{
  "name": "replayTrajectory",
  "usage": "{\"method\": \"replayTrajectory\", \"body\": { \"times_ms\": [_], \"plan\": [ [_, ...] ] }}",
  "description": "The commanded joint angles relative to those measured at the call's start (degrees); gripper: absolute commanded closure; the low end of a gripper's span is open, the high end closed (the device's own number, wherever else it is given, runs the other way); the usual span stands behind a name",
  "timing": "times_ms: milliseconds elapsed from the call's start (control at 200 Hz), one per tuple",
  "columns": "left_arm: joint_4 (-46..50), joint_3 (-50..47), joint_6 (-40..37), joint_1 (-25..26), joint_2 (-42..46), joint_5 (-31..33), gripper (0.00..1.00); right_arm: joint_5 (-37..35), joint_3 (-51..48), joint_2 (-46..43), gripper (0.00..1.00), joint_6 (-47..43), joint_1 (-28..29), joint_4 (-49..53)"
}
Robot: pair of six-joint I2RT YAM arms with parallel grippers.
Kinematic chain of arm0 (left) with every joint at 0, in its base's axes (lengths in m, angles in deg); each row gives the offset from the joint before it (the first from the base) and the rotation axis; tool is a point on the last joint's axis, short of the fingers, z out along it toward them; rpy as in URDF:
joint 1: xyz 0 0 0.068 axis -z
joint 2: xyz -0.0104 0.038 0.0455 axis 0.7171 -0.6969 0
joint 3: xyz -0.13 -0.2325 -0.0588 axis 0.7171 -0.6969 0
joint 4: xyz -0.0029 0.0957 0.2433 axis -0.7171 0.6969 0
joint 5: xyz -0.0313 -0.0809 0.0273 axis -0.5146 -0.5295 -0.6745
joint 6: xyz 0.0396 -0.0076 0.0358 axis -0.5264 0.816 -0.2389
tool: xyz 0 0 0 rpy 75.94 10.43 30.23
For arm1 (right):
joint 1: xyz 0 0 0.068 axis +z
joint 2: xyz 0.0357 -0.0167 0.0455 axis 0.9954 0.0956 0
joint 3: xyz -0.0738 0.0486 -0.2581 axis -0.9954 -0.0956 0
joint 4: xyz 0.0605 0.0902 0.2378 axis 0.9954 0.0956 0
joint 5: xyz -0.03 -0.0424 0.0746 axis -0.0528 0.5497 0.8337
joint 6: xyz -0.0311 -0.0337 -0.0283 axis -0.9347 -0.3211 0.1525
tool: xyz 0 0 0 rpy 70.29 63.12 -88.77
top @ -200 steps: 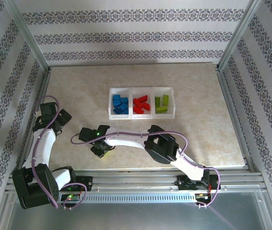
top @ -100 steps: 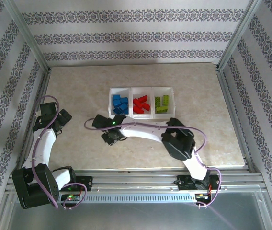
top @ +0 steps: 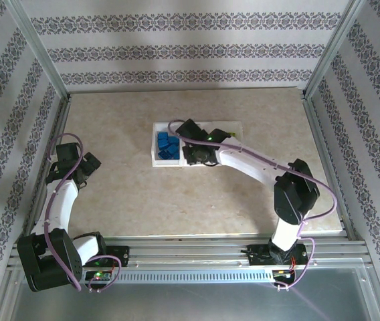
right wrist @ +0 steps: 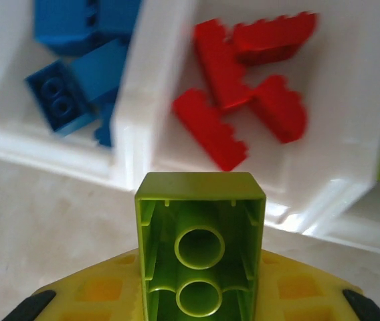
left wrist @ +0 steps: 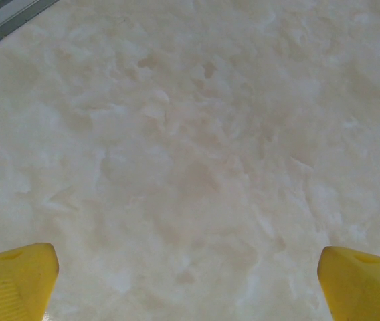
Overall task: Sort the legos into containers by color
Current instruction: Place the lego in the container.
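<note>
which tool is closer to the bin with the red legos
Right. The right tool hovers by the red-lego bin, gripping a green lego; the left tool sits far to its left over the table.

Surface (top: 143,200): beige and marbled, with pale blotches, matt.
Lying on it: one white tray of containers (top: 166,162), set flat with its long side parallel to the far edge.
Tray's place: about midway between the left and right edges, nearer the far edge than the near one.
Tray's near wall: rests on the surface.
Tray's right end: covered from above, probably the same white wall.
</note>
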Motion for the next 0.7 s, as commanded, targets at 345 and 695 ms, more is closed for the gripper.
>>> {"method": "replayTrajectory", "body": {
  "times_ms": [345, 695],
  "plan": [
    [-1.16, -0.70, -1.14, -0.71, 0.03, -0.46, 0.00, 1.98, 1.26, 1.57, 0.76, 0.05, -14.59, 1.11],
    [-1.08, -0.72, -1.22, -0.71, -0.06, -0.81, 0.00, 2.43, 4.80, 8.63, 0.76, -1.65, -19.71, 1.40]
  ]
}}
